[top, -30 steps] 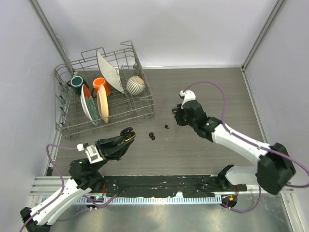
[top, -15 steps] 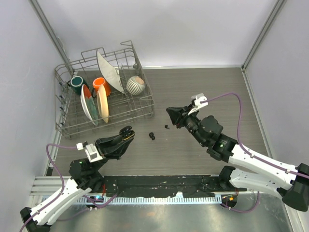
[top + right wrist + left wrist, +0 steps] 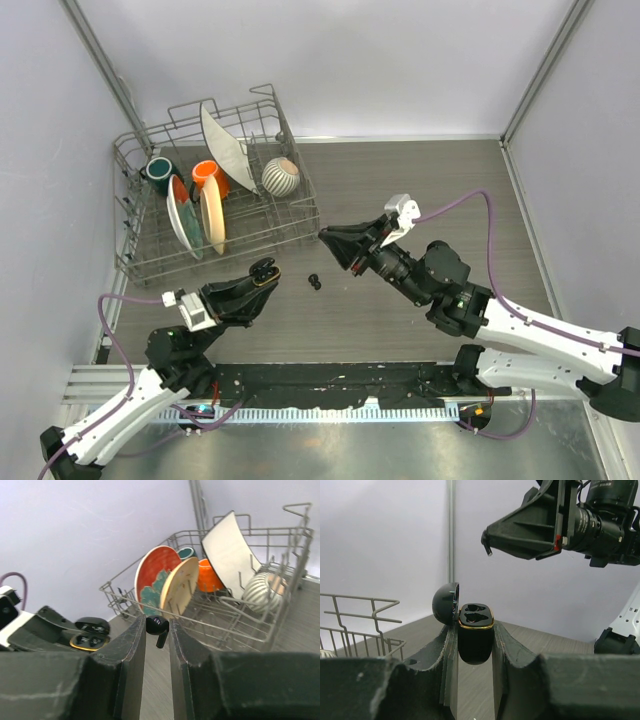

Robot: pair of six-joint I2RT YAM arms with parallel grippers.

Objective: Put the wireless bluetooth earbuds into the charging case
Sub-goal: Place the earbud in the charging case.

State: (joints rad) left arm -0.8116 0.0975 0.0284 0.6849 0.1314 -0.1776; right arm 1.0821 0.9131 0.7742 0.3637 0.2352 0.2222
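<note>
A wire dish rack (image 3: 262,228) is set on a dark wood-grain table (image 3: 450,190). At the rack's left end a dark teal cup (image 3: 158,170) is lodged, and an orange cup (image 3: 207,175) is held just to its right. A large white plate (image 3: 228,150) is leaned at a tilt in the rack's back middle. A round striped bowl (image 3: 281,176) is kept near the rack's right back corner. Towards the rack's front left, a red plate with a teal pattern (image 3: 180,215) and a cream plate (image 3: 212,218) are stood on edge, side by side. Pale lilac walls (image 3: 380,60) are seen behind the rack, and a metal post (image 3: 100,60) rises by its left back corner.
</note>
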